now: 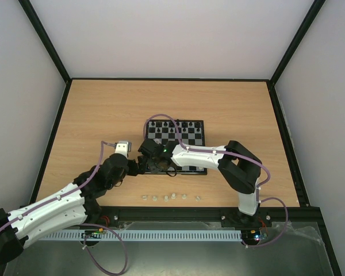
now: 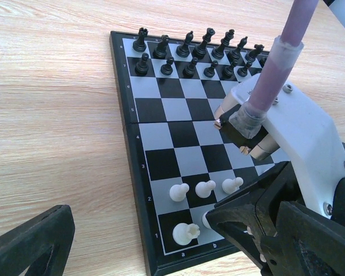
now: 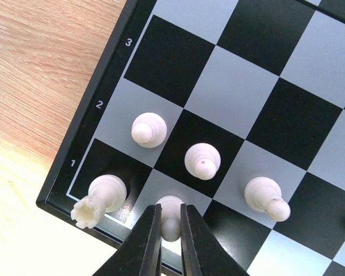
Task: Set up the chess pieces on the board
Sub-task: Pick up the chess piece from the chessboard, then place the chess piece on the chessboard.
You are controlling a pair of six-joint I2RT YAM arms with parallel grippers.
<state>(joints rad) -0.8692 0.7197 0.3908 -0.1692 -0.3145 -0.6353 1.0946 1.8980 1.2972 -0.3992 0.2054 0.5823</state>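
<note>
**Op 1:** What have I got?

**Op 2:** I see a wood-grain table (image 1: 103, 115) carrying the flat chequered board (image 2: 126, 144). My left gripper (image 2: 139, 217) gapes wide, holding nothing. My right gripper (image 3: 171, 215) is pinched on 1 smooth whitish piece (image 3: 170, 205) at rank 1, beside the crenellated rook (image 3: 100, 195).

**Op 1:** And the pawns (image 3: 202, 161)?

**Op 2:** 3, round-headed, on rank 2.

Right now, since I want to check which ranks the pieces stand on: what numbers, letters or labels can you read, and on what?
"3", "2", "1": white rank numbers on the black border of the board, right wrist view.
"4", "3", "2", "1": the same border, left wrist view.
Letters along the board's near edge, left wrist view: too blurred to read.
Other small rank numbers show farther up that border, near the black pieces, left wrist view.
</note>
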